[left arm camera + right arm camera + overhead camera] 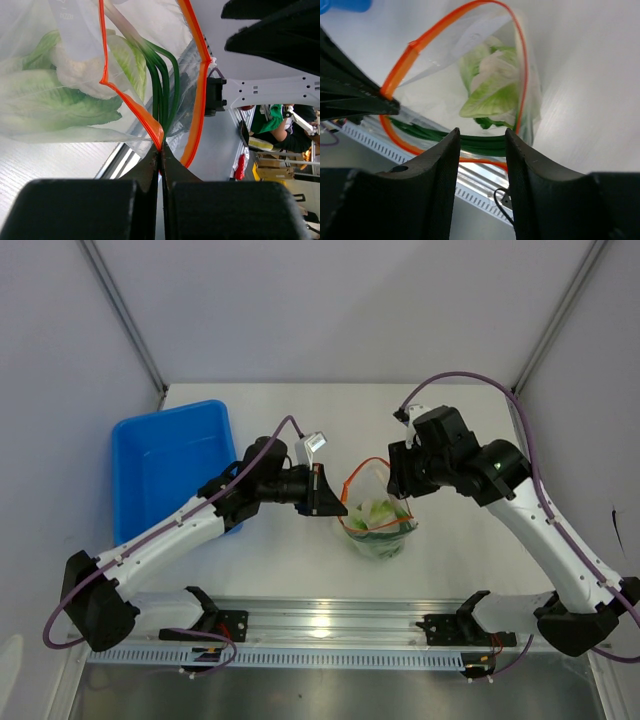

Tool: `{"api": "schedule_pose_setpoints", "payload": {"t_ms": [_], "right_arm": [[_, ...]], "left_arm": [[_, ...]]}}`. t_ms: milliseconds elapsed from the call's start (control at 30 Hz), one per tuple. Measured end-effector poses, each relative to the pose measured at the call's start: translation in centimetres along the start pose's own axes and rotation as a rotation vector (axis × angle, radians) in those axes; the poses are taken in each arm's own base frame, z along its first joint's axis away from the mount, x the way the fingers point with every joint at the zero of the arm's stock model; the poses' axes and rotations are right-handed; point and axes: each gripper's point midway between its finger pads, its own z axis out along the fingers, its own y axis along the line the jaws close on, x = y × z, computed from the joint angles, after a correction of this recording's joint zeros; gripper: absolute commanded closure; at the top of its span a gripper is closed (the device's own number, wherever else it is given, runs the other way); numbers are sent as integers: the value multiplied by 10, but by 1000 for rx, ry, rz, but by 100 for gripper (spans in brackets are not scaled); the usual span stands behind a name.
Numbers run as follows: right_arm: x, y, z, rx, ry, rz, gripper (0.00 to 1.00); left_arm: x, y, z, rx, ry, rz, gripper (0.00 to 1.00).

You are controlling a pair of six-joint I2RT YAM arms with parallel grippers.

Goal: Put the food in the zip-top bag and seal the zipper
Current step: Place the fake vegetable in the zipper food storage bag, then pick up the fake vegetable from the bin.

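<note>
**Q:** Surface?
**A:** One white table (300, 410), pale walls behind.

**Q:** Containers?
**A:** One blue bin (170, 465) at far left. One zip-top bag (388, 538), clear, standing mid-table between the two grippers, mouth gaping.

**Q:** Contents?
**A:** All the food (378, 515) in view is inside the bag: green stalks (161, 75), at least three, plus overlapping pale leafy pieces (50, 95) whose number cannot be told.

**Q:** Closure?
**A:** One zipper (197, 45), orange-red, unsealed, its two sides bowed apart.

**Q:** Grippers?
**A:** Two. Left gripper (161, 150): fingers pressed together, pinching the zipper strip. Right gripper (481, 137): fingers spread at the bag's opposite rim, clamping nothing.
</note>
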Motion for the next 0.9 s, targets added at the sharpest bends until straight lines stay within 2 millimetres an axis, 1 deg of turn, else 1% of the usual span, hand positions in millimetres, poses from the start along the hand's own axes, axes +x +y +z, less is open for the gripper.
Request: {"api": "schedule_pose_setpoints", "payload": {"t_ms": [100, 200, 300, 400, 500, 533, 600, 633, 700, 867, 900], "right_arm": [[-1, -14, 2, 76, -9, 1, 55], [-3, -27, 8, 128, -3, 8, 55], [-2, -39, 22, 167, 24, 13, 55], [2, -51, 42, 193, 72, 12, 59], [3, -64, 63, 204, 116, 19, 88], [3, -67, 70, 202, 126, 22, 100], [1, -70, 80, 191, 135, 30, 100], [0, -69, 83, 179, 134, 32, 100], [-4, -63, 85, 148, 122, 32, 100], [-11, -54, 83, 99, 83, 33, 100], [-12, -53, 81, 93, 73, 34, 100]], "left_arm": [[0, 0, 0, 0, 0, 0, 99], [0, 1, 1, -2, 2, -1, 99], [1, 1, 1, -2, 3, -2, 100], [1, 1, 1, -3, 3, -2, 100], [0, 2, 1, -6, 0, -2, 99], [0, 3, 1, -10, -2, -2, 99], [-1, 5, 1, -20, -8, -2, 98], [-2, 6, 1, -27, -12, 0, 93], [-4, 9, 1, -44, -27, 5, 89], [-14, 15, -6, -105, -98, 39, 42], [-17, 16, -9, -118, -115, 47, 29]]}}
